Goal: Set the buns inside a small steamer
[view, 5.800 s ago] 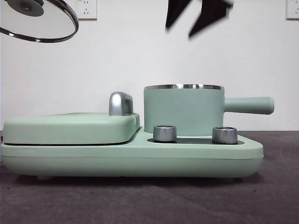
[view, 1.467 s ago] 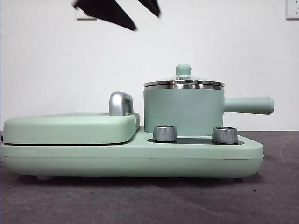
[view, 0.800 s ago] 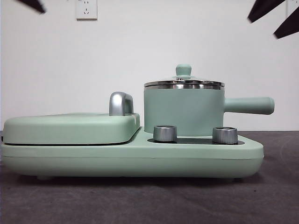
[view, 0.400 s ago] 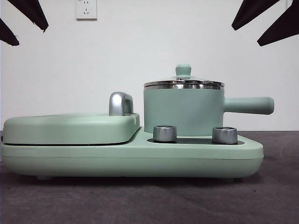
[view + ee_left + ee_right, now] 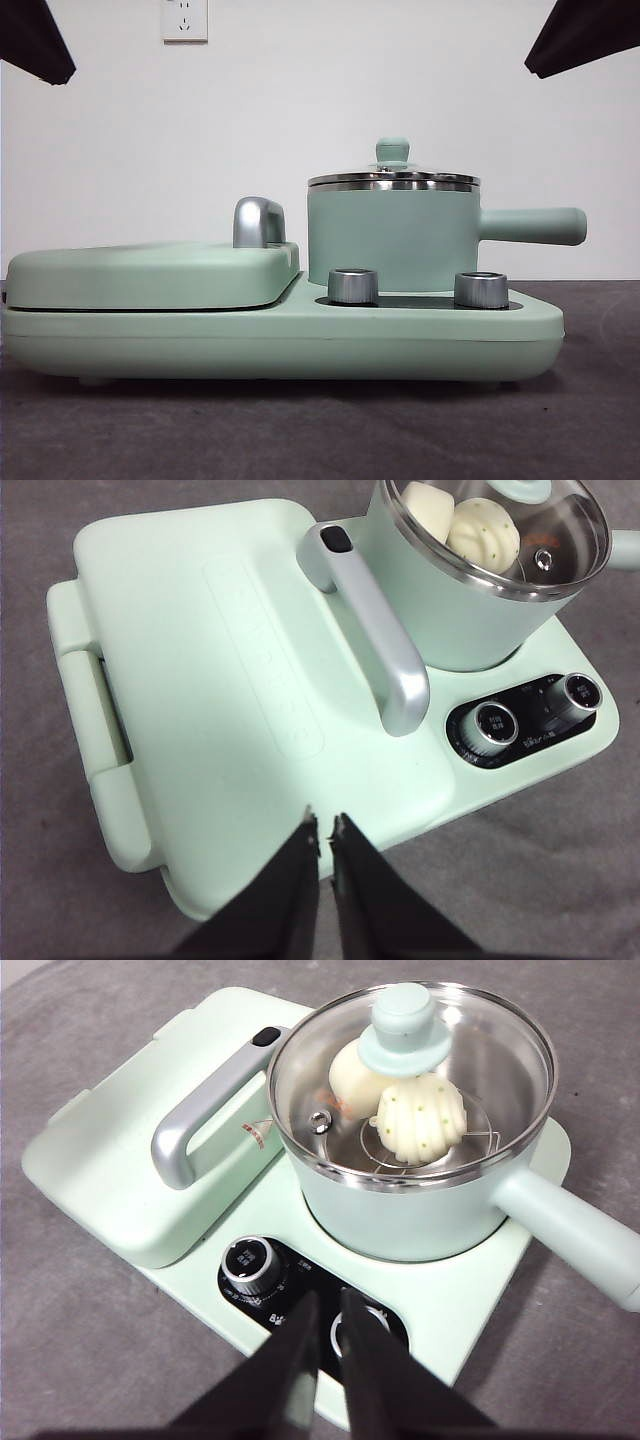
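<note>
Since half a second ago, both arms have nearly closed their jaws in the front view's top corners. Mint-green cooker base (image 5: 300, 345) with flat rectangular griddle cover (image 5: 220, 670). Mint-green cylindrical small steamer (image 5: 420, 1215), glass lid (image 5: 440, 1055) on. Inside: smooth white bun (image 5: 350, 1080) touching pleated green-specked bun (image 5: 422, 1120). Left gripper (image 5: 325, 830) and right gripper (image 5: 328, 1310): jaws nearly together, holding nothing, well above the appliance.
</note>
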